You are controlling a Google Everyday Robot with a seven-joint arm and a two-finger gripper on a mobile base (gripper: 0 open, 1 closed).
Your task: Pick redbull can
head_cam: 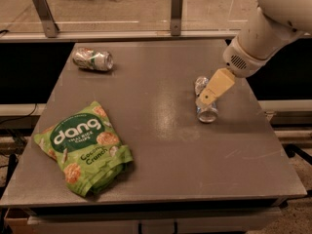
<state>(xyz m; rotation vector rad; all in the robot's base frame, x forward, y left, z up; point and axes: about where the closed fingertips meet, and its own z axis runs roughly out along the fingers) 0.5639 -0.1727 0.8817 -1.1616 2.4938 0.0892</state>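
The redbull can (206, 111), slim and silver with blue markings, lies on its side on the right half of the grey table (161, 145), its shiny end facing the front. My gripper (212, 90) reaches in from the upper right on a white arm and hangs right over the can's middle, covering part of it. Only its tan finger shows.
A shorter, fatter silver can with green and red markings (92, 59) lies on its side at the table's far left. A green Dang chips bag (85, 147) lies at the front left. A rail with metal posts (176, 6) runs behind the table.
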